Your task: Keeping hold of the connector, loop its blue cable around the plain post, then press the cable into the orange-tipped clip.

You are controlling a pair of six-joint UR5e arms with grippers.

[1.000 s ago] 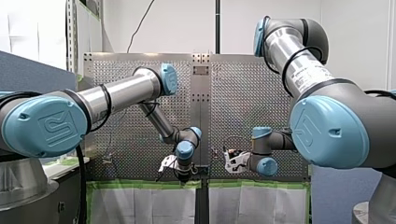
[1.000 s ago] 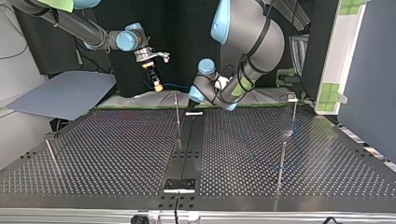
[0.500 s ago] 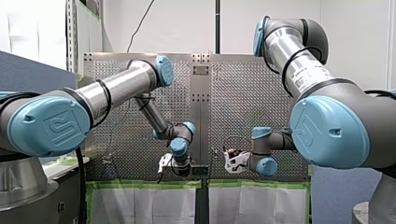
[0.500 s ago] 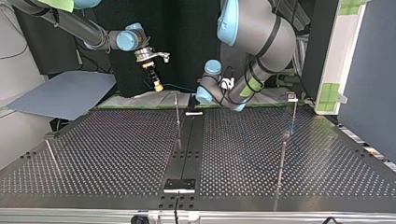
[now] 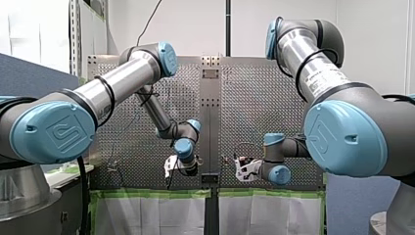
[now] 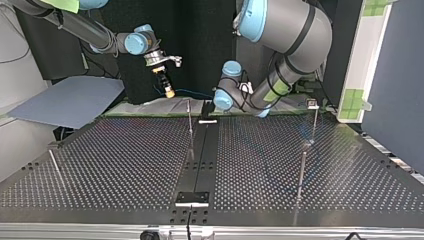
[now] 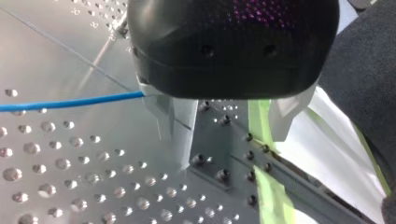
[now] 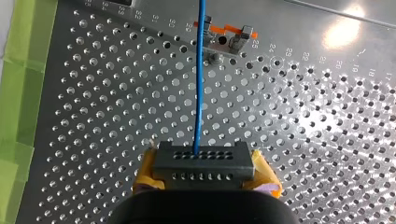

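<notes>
While looking out from behind the arms, finds my left gripper [image 5: 188, 171] low over the silver perforated metal table [image 5: 254, 107], close to the strip of green tape [image 5: 151, 193] along its near edge and just beside the middle seam. Finds my right gripper [image 5: 239, 165] across that seam, near the left one but apart from it. Cannot read either claw's state from this side.

Turning to the top view, sees my right gripper hanging at the left, above the table's far edge, with a thin blue cable [image 6: 192, 93] coming from its yellow pads [image 6: 169, 92] and running toward the middle. Places the thin plain metal post [image 6: 190, 125] upright just inside that edge, between the two grippers, with my left gripper mostly hidden low behind the edge.

Looking along the left wrist, shows two bare metal fingers [image 7: 172, 122] spread wide, table and green tape visible through the gap: an open claw, gripping nothing. Catches the cable running up to the outer side of one finger, not into the gap.

Looking along the right wrist, shows the yellow pads clamped on both ends of a black rectangular connector [image 8: 201, 157]. Follows the cable straight ahead from the connector's face to pass across one end of the small metal clip with orange tips [image 8: 227, 39], well ahead of the pads; cannot tell whether touching it
</notes>
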